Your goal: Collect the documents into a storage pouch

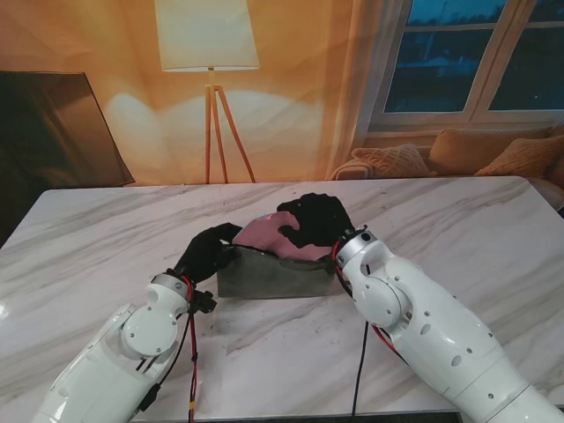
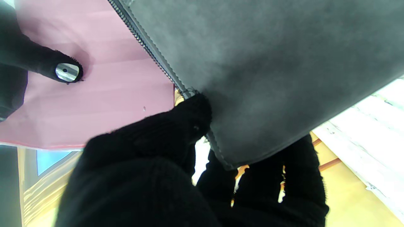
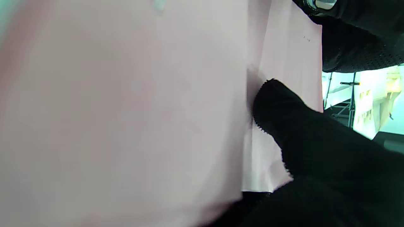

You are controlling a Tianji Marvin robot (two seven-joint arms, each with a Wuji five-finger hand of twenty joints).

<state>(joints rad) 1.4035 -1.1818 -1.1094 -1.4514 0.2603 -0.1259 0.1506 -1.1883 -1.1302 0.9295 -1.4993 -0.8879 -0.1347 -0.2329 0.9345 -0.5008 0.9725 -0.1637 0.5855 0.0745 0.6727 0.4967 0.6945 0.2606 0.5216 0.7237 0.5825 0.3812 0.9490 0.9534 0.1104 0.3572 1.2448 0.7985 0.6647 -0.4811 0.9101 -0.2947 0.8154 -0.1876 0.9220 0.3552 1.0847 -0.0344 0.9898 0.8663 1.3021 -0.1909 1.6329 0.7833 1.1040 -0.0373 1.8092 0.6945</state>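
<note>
Grey felt-like pouch [image 1: 269,276], zip-edged, at the table's [image 1: 458,229] middle, just in front of both arms; long lower edge apparently on the marble, mouth turned up and away from me

Pink papers [image 1: 269,231], a thin stack, standing partway in the pouch mouth, upper part well clear of the rim and leaning toward the right hand; sheet edges slightly fanned in the right wrist view [image 3: 284,94]

Left hand [image 1: 208,248], black-gloved, at the pouch's left end; thumb over the zip edge, other fingers behind the grey wall [image 2: 284,78], that corner between them but not yet gripped

Right hand [image 1: 315,220], black-gloved, curled over the top of the papers at the pouch's right end; one fingertip [image 3: 268,94] pressed flat against a pink sheet, more fingers at the stack's far edge; closed around the stack, so far as visible. Metal-capped fingertip of this hand [image 2: 67,72] resting on the pink surface in the left wrist view

White marble table, grey-veined, bare around the pouch

Behind the table: floor lamp [image 1: 209,53] lit on a wooden tripod, dark screen [image 1: 53,132] to the left, window [image 1: 476,53] and cushions [image 1: 493,154] to the right
</note>
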